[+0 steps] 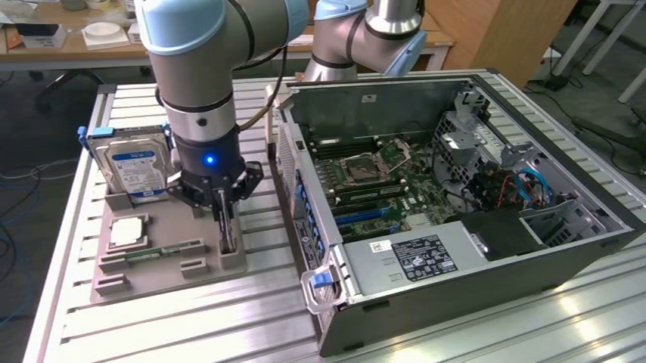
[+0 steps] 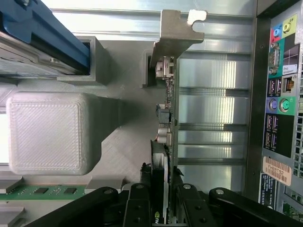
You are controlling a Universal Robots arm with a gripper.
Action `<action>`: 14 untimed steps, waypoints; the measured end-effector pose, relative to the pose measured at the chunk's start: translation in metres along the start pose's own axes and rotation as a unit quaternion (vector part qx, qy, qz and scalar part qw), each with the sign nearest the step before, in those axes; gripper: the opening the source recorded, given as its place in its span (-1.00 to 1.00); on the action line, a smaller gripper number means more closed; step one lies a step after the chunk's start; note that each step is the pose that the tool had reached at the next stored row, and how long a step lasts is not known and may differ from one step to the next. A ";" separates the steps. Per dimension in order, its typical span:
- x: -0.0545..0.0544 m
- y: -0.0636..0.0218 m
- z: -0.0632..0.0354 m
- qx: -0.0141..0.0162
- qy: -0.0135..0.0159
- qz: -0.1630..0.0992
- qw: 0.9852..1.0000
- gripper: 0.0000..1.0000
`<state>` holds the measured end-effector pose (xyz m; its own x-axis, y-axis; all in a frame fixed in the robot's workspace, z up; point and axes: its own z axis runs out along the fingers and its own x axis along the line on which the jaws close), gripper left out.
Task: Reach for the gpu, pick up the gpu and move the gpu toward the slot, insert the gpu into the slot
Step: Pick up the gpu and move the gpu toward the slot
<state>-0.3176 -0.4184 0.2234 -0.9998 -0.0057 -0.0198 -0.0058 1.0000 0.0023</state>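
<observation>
The gpu (image 1: pixel 228 233) stands on edge in a grey holder tray (image 1: pixel 151 281) at the exterior view's left, beside the open computer case. My gripper (image 1: pixel 224 206) reaches straight down over it. In the wrist view the gpu (image 2: pixel 166 109) shows as a thin card edge with its pale metal bracket (image 2: pixel 177 28) at the far end. My gripper (image 2: pixel 163 189) has one black finger (image 2: pixel 142 191) pressed against each face of the card, so it is shut on it. The card still sits in its holder. The slot (image 1: pixel 358 217) lies among the blue and black slots on the motherboard inside the case.
The tray also holds a blue-labelled hard drive (image 1: pixel 136 170), a processor chip (image 1: pixel 126 231) and a green memory stick (image 1: pixel 162 253). The case wall (image 1: pixel 302 197) with its rear ports (image 2: pixel 279 94) rises close beside the card. A raised grey block (image 2: pixel 47 132) sits on the card's other side.
</observation>
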 end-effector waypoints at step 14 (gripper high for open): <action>-0.001 0.0001 -0.0331 -0.003 0.000 0.000 1.000 -0.47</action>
<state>-0.3176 -0.4184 0.2565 -0.9998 -0.0056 -0.0198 -0.0058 1.0000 0.0075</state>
